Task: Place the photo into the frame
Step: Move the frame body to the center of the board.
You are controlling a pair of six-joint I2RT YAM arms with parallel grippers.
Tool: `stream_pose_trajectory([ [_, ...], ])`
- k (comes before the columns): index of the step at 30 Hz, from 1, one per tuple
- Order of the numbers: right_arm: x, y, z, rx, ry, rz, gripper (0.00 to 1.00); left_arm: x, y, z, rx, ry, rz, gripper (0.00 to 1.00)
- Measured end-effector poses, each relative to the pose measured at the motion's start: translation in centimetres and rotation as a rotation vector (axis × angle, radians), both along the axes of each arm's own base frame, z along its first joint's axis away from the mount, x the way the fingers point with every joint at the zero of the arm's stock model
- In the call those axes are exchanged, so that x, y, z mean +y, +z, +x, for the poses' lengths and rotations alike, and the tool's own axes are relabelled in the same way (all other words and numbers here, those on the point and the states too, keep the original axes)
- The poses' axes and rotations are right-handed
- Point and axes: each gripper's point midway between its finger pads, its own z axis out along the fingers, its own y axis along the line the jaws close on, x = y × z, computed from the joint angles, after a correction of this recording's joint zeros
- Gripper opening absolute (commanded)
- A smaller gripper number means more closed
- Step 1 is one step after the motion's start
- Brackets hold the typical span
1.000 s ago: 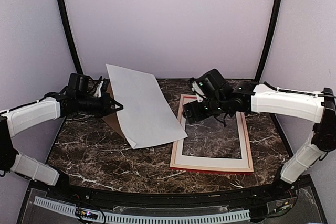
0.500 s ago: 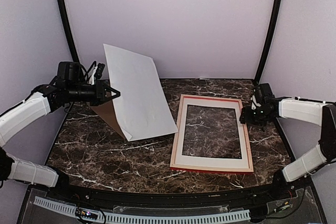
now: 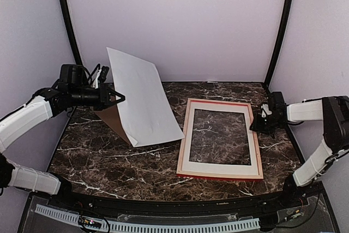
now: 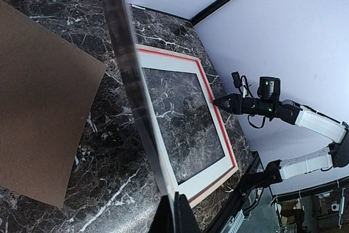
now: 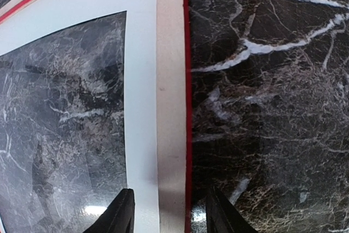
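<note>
The left claw (image 3: 116, 99) was clamped shut on the left edge of the photo (image 3: 143, 99), holding the sheet tilted up with its white back showing, over a brown board (image 3: 110, 119). The frame (image 3: 219, 173) lay flat on the table (image 3: 109, 162), apart to the right. There the right claw (image 3: 256, 125), jaws apart, straddled its right rail. The right claw's closing appeared under way. The next move called for gripping the frame by its right rail.

I get soft, even, bright light with faint shadows. Straight ahead of my left gripper (image 4: 174, 217) the photo (image 4: 124, 58) edge smears out of focus; glare glints beside the fingertips of my right gripper (image 5: 168, 203).
</note>
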Motion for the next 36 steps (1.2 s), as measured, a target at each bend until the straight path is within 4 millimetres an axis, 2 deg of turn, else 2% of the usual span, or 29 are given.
stream_pose_trajectory([
  [7, 0.5, -0.4, 0.1, 0.0, 0.028, 0.031, 0.28, 0.0, 0.0, 0.0, -0.001, -0.001, 0.0, 0.0],
  [13, 0.8, -1.1, -0.1, 0.013, 0.048, 0.042, 0.25, -0.2, 0.3, -0.2, -0.005, -0.012, -0.009, 0.0],
  [17, 1.4, -1.2, -0.2, 0.015, 0.066, 0.048, 0.24, -0.5, 1.3, -0.7, -0.021, -0.039, -0.044, 0.0],
  [20, 2.6, -1.2, -0.5, 0.015, 0.1, 0.048, 0.24, -1.1, 2.5, -1.0, -0.038, -0.065, -0.086, 0.0],
  [24, 5.6, -1.1, -1.1, 0.019, 0.169, 0.059, 0.27, -2.6, 4.6, -1.9, -0.063, -0.117, -0.135, 0.0],
  [27, 7.4, -1.1, -1.4, 0.027, 0.204, 0.072, 0.33, -4.3, 6.4, -3.0, -0.091, -0.169, -0.169, 0.0],
  [31, 9.3, -0.5, -1.1, 0.015, 0.238, 0.097, 0.52, -7.6, 8.3, -4.9, -0.112, -0.273, -0.21, 0.0],
  [36, 9.3, 1.0, 0.1, -0.029, 0.233, 0.081, 0.72, -12.5, 9.3, -6.6, -0.112, -0.396, -0.232, 0.0],
])
